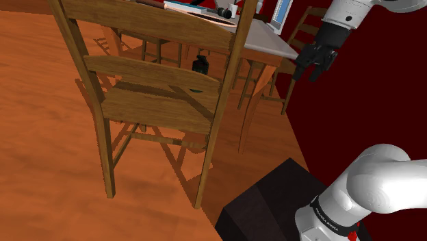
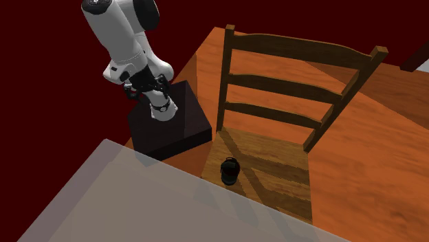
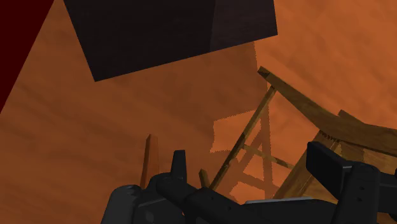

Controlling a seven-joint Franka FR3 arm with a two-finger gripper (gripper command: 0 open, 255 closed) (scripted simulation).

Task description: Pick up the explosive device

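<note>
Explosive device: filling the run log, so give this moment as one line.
gripper: open, empty | black device: on chair seat, untouched | stage: not yet reached

Glossy white rounded arm (image 1: 375, 183); dark joint band (image 1: 328, 213) with white lettering; all-black gripper (image 1: 306, 73).

Shoulder view peers through the chair (image 1: 157, 106) from behind; second exterior looks down opposite (same chair); wrist faces floor (image 3: 95, 127).

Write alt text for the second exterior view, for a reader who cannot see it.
A small black device sits on the seat of a wooden chair, close to a grey tabletop. To the view's left, a white robot arm bends over its dark box stand.
</note>
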